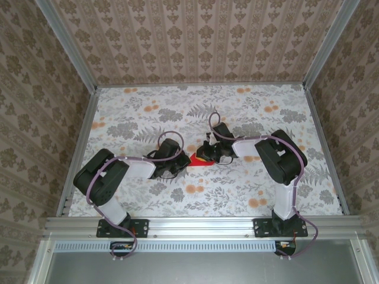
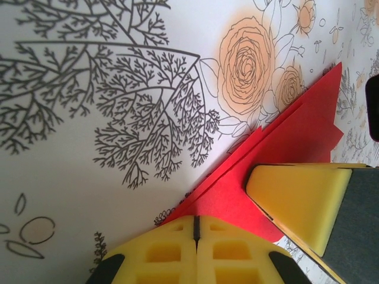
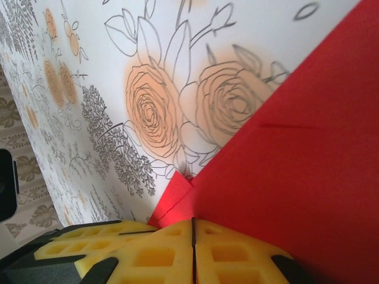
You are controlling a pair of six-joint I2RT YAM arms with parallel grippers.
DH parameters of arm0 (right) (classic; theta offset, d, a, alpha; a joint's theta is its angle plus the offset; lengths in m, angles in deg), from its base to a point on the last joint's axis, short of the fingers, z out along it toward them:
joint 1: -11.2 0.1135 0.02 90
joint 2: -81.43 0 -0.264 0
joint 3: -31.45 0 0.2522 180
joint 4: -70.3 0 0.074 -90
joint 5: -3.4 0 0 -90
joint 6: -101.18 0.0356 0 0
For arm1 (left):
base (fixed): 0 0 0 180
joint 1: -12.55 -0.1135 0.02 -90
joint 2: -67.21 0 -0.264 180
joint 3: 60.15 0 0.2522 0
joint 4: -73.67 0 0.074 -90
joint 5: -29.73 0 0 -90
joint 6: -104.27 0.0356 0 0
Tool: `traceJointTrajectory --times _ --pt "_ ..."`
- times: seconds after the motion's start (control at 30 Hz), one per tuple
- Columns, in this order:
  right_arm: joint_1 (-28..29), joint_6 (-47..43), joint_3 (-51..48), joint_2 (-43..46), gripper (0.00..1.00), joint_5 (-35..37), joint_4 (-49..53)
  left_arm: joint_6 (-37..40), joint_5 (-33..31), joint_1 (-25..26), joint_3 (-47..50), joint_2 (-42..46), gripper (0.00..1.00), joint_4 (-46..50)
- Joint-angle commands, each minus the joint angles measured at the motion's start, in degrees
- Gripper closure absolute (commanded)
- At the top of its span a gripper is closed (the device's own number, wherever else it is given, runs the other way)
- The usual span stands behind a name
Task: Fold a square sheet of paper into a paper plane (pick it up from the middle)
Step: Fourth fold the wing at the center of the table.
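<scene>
The flowered table point(image 1: 249, 106) carries everything; the left arm point(image 1: 109, 177) and right arm point(image 1: 284, 160) reach in from 6 o'clock and meet near its middle; the paper point(image 1: 199, 164) lies flat there, just on the 6 o'clock side of centre, between the two wrists. The left gripper point(image 2: 195, 222) sits at its 9 o'clock, the right gripper point(image 3: 192, 223) at its 1 o'clock; each has its yellow fingers pressed together, seam tight, tips down at the red; whether a layer is nipped between them we cannot tell.

We judge the paper feather-light, limp and quick to slide; it should hold any crease, wanted or not, and tear if tugged; we would pin one side and take it near the middle, at a folded edge where the layers lift.

It is plain matte red, unmarked, folded to a pointed triangular shape; from the left wrist it runs toward 1 o'clock with two stepped edges on its 10 o'clock side; from the right wrist a small flap peeks out at its 9 o'clock, near the fingertips.
</scene>
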Motion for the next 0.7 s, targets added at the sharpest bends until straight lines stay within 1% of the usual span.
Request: traceJointTrajectory --times 0.0,0.2,0.27,0.37,0.5,0.67 --pt "-3.3 -2.6 -2.0 0.6 0.91 4.3 4.4 -1.6 -3.5 -0.9 1.6 -1.1 1.00 10.9" --pt "-11.6 -5.3 -7.2 4.0 0.91 6.5 4.7 -2.0 -3.6 -1.1 2.0 -0.7 1.00 11.4" --pt "-14.7 -6.5 -7.6 5.3 0.91 7.2 5.9 -1.8 -3.5 -1.2 2.0 -0.6 1.00 11.5" --pt "-17.6 -7.7 -6.9 7.6 0.91 8.1 7.4 -1.2 -3.5 -1.1 1.5 -0.6 1.00 11.8" --pt "-17.7 -8.1 -4.7 11.3 0.91 8.1 9.0 0.3 -3.1 -1.1 0.4 -0.4 1.00 12.3" --pt "-14.6 -7.9 -3.8 13.8 0.89 6.9 9.4 5.8 -1.0 -1.1 -3.5 1.6 0.99 13.5"
